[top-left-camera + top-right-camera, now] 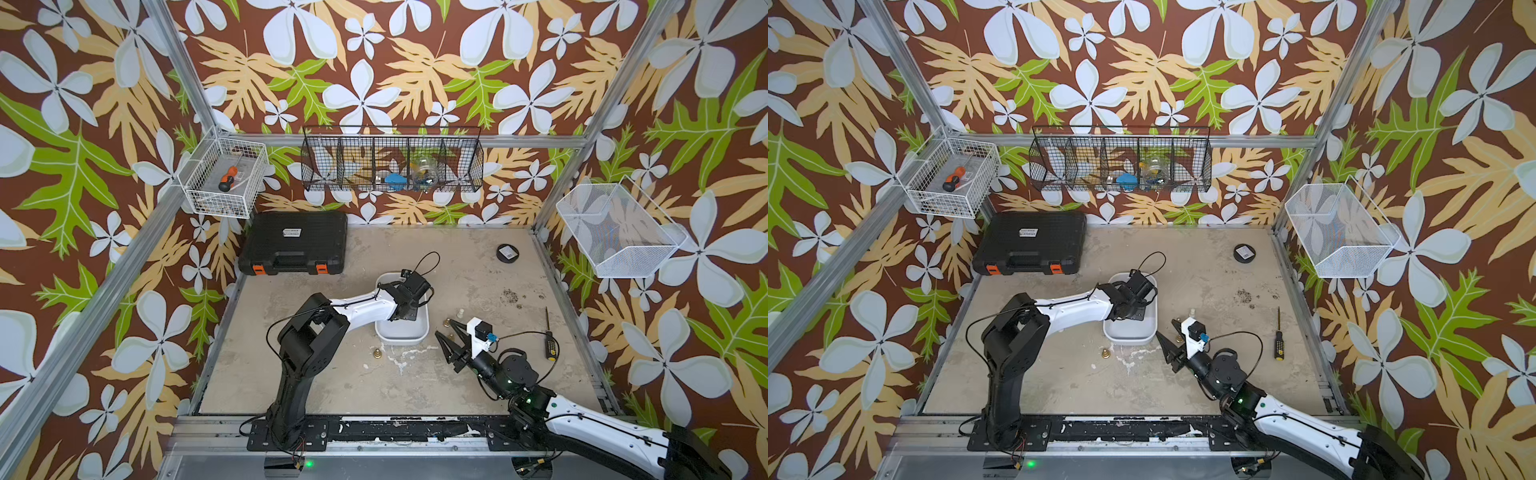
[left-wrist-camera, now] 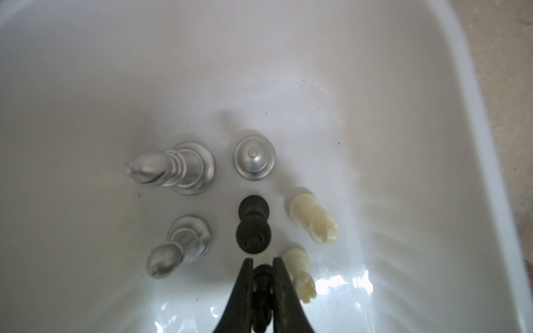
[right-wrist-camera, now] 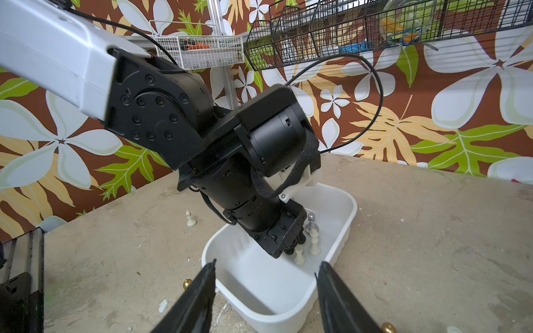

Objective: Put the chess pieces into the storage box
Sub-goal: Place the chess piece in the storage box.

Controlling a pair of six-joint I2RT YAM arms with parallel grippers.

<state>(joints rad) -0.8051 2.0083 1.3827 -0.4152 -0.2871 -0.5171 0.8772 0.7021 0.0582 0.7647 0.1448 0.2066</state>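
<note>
Pinching a black piece (image 2: 262,291), left pincer (image 2: 263,261) hangs inside storage box (image 2: 403,115); right pincer (image 3: 267,263) gapes empty.

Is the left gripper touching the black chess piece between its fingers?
Touching. The left wrist view shows the left gripper clamped on the black chess piece, pressing it from both sides.

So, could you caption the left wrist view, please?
Left gripper holds a black chess piece inside the white storage box.
</note>
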